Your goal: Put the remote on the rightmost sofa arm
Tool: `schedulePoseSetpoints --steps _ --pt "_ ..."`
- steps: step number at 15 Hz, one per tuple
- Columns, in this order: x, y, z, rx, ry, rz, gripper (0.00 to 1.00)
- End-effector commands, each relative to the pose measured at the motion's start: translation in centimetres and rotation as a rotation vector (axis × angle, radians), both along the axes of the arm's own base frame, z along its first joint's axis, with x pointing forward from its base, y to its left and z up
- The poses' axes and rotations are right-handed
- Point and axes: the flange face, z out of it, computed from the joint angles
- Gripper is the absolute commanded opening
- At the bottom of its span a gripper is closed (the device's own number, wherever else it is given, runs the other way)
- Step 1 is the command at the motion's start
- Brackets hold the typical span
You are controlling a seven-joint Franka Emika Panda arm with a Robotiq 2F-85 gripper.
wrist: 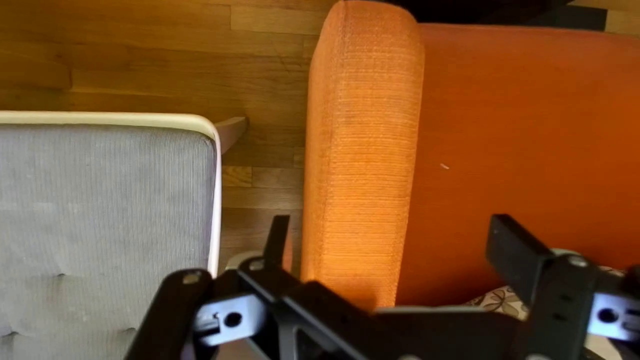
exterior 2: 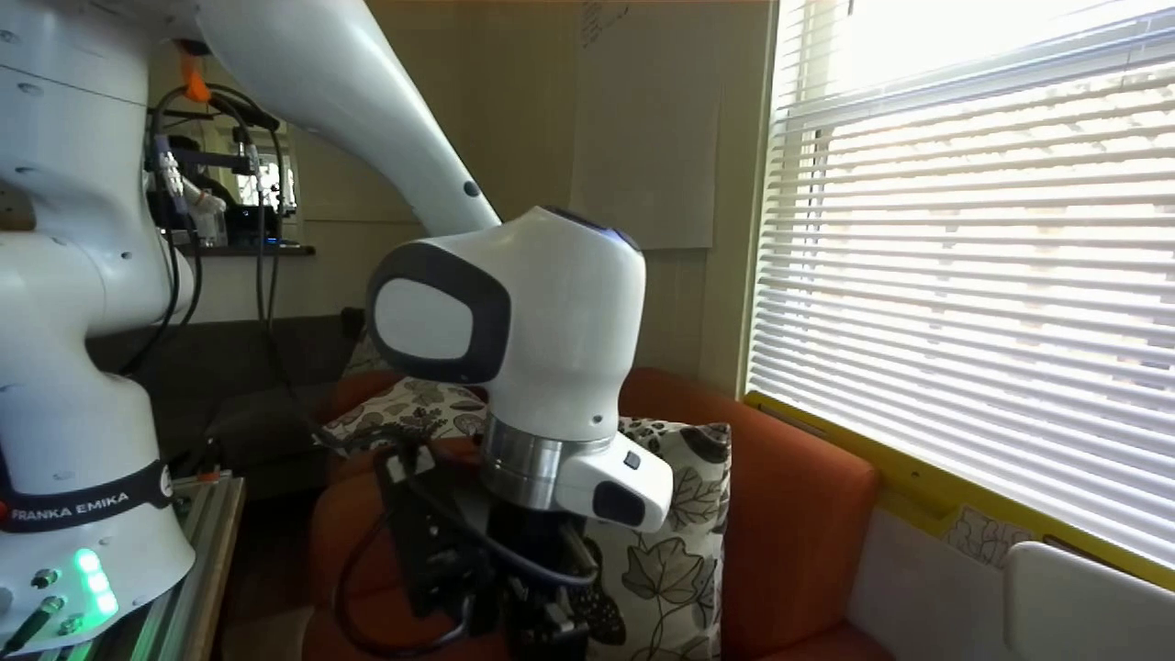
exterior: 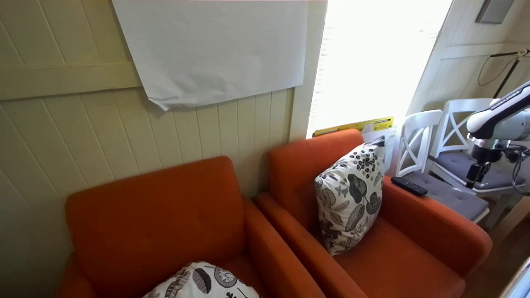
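The remote (exterior: 409, 186) is dark with pale buttons and lies flat on the back part of the rightmost sofa arm (exterior: 449, 223). This plain orange armrest also shows in the wrist view (wrist: 370, 150). The remote does not show in the wrist view or in the exterior view close to the arm. My gripper (exterior: 476, 176) is above and beyond the armrest, apart from the remote. In the wrist view my gripper (wrist: 389, 232) is open, with nothing between its fingers. In an exterior view the gripper (exterior 2: 542, 633) is dark and cut off by the bottom edge.
A leaf-patterned cushion (exterior: 352, 196) leans in the armchair beside the armrest. White chairs with grey seats (exterior: 451, 196) stand beyond the armrest; a grey seat (wrist: 105, 225) shows in the wrist view. Another orange armchair (exterior: 161, 207) stands alongside. A window with blinds (exterior 2: 964, 275) is behind.
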Motion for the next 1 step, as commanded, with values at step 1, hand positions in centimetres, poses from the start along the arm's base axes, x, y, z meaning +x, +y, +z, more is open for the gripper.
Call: schedulePoseSetpoints --steps 1 --pt "0.09 0.06 0.08 0.001 0.001 0.001 1.00"
